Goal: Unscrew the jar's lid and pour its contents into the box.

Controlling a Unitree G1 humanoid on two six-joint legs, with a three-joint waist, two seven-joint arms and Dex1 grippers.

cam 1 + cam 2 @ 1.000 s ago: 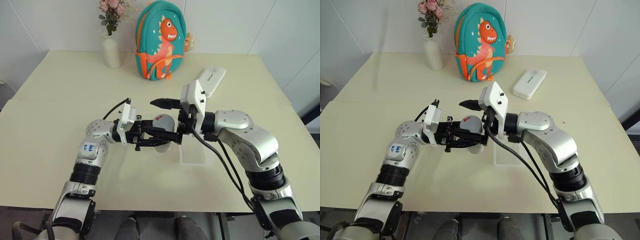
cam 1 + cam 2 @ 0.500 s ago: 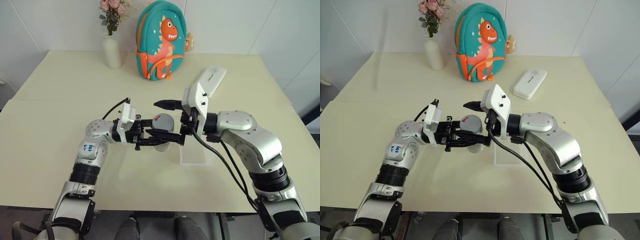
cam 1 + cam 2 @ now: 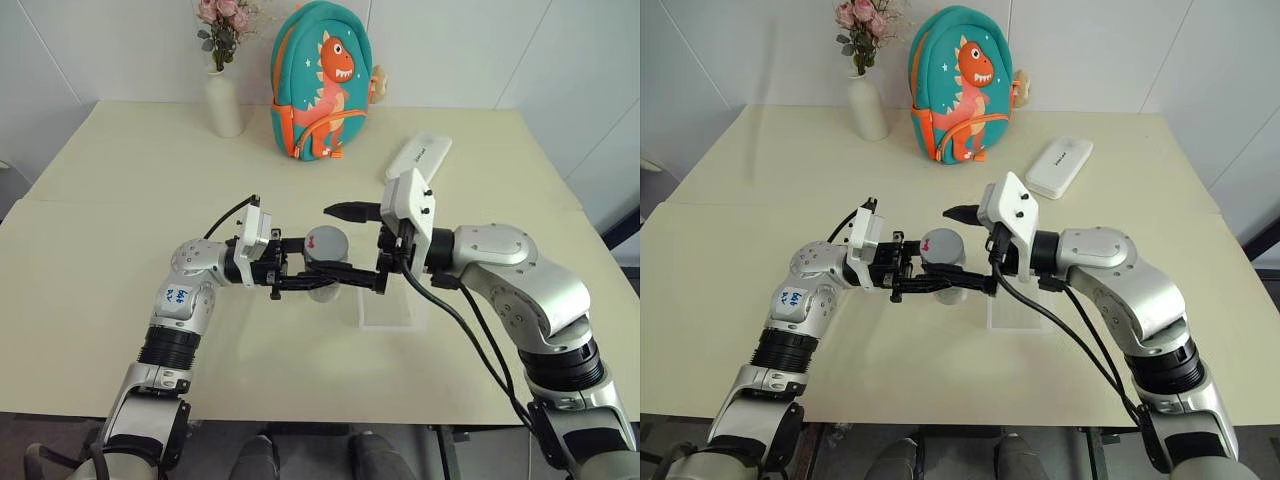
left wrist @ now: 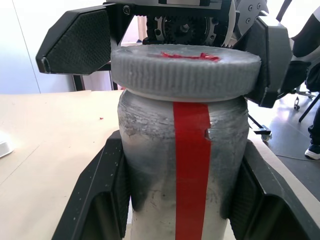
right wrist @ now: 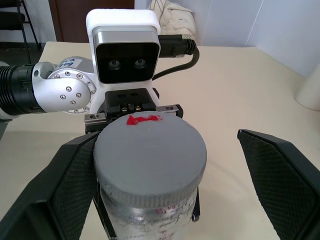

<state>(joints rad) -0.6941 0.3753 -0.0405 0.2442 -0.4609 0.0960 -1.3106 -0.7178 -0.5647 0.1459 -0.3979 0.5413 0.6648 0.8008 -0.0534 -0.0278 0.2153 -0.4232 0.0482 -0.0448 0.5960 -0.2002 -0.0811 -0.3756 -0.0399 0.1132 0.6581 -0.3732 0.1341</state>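
The jar (image 3: 325, 262) is held upright above the counter (image 3: 120, 230), pinched around its body by the left claw (image 3: 322, 283), with the grey lid (image 5: 150, 162) on top and a red stripe running down its side. The right claw (image 3: 358, 245) stands spread wide, one finger on each side of the lid and neither touching it. The clear box (image 3: 392, 303) lies on the counter just beside the jar, under the right claw.

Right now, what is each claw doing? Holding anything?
Left claw: closed on the jar, gripping its body.
Right claw: open, its fingers either side of the lid, not gripping it.
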